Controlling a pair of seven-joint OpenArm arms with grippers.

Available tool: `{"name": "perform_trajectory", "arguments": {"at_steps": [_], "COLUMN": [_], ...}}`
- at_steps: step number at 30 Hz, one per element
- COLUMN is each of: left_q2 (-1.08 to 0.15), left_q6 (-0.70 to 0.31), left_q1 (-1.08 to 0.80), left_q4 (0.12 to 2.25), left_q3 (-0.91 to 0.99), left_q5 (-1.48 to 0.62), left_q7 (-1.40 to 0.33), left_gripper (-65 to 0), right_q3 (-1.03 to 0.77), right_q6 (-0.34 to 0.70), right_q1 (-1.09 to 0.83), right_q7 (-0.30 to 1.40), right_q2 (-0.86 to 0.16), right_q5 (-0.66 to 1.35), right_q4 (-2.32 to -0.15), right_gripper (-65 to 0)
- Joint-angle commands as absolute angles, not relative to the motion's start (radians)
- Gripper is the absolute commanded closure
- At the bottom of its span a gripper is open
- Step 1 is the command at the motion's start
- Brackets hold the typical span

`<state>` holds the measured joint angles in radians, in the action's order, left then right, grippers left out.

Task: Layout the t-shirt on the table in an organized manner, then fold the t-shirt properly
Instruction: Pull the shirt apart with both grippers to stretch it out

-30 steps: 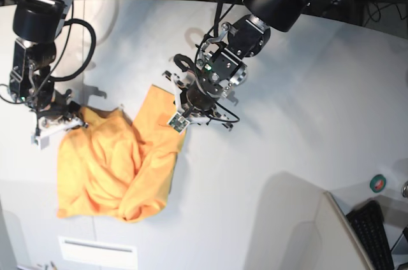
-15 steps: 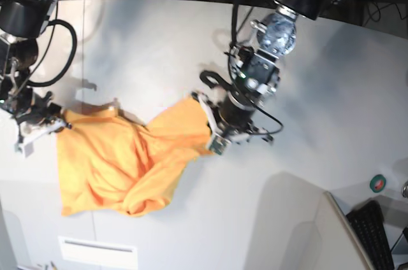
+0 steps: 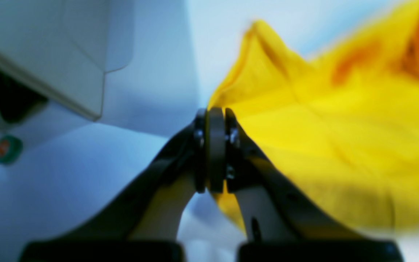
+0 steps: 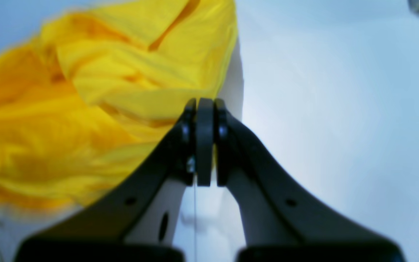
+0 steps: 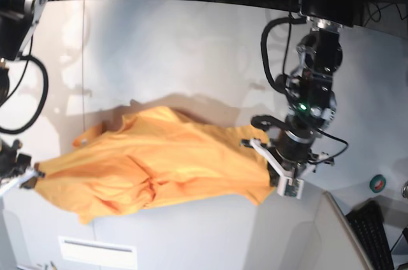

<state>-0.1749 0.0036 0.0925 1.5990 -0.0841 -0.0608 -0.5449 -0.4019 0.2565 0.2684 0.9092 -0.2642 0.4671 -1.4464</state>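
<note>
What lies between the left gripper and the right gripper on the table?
In the base view, only the orange t-shirt spans the stretch from the left gripper to the right gripper, both shut on its edges, above the table.

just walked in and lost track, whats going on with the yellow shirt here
A two-armed robot is spreading the t-shirt out on the table. The left gripper is shut on one edge of the cloth and the right gripper is shut on the opposite edge, so the shirt is stretched wide between them. It is still wrinkled and no fold has been made yet.
</note>
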Motion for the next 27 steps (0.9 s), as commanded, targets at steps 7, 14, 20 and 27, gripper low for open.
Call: {"name": "perform_trajectory", "arguments": {"at_steps": [7, 14, 20, 27], "left_q2": [-0.179, -0.179, -0.179, -0.177], "left_q6": [0.012, 0.012, 0.012, 0.012], "left_q1": [0.110, 0.019, -0.036, -0.077], "left_q4": [1.511, 1.428, 1.429, 1.455], "left_q3": [-0.050, -0.047, -0.056, -0.061], "left_q5": [-0.110, -0.058, -0.059, -0.070], "left_q7": [-0.535, -0.530, -0.530, -0.533], "left_gripper": [0.0, 0.0, 0.0, 0.0], "right_q3": [-0.348, -0.197, -0.199, -0.335], "right_q6": [0.255, 0.245, 0.196, 0.191], "right_q1": [0.450, 0.469, 0.464, 0.220], "right_q7": [0.776, 0.676, 0.676, 0.690], "right_q2": [-0.352, -0.378, -0.377, -0.314], "right_q5": [0.461, 0.461, 0.470, 0.469], "right_q4": [-1.118, -0.912, -0.900, -1.356], "right_gripper": [0.0, 0.0, -11.9, -28.5]}}
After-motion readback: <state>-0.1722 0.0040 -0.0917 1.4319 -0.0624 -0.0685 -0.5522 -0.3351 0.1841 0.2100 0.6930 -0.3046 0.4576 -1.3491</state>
